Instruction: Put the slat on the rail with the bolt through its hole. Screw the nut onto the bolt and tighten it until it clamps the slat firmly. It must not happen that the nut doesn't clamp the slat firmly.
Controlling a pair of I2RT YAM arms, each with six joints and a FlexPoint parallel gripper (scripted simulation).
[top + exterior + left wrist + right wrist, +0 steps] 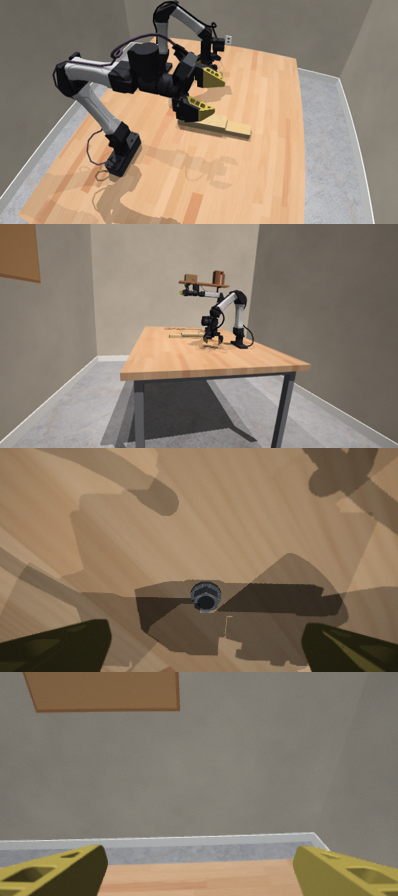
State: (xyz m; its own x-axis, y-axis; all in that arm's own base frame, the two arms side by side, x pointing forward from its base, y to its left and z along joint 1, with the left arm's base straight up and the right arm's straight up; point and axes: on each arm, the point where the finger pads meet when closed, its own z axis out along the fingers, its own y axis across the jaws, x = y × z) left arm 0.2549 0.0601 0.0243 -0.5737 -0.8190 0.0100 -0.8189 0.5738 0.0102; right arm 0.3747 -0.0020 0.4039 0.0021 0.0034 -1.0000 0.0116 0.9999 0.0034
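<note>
The slat (217, 121) (193, 334) lies lengthwise on top of the longer rail (240, 128) (175, 336). A tiny dark tip, possibly the bolt's, shows above the slat in the exterior view; the bolt and hole cannot be made out clearly. The dark flanged nut (205, 597) lies on the table, ahead of and between the left fingers in the left wrist view. My left gripper (212, 342) (205, 629) is open, points down and stands low above the table. My right gripper (219, 97) (200, 854) is open and empty, held level high above the table, beside the slat.
The table (264, 102) (174, 358) carries both arms, with their bases along one long side. The right gripper hides one end of the slat and rail in the top view. Dark arm shadows cross the wood around the nut. A wall shelf (203, 284) is behind.
</note>
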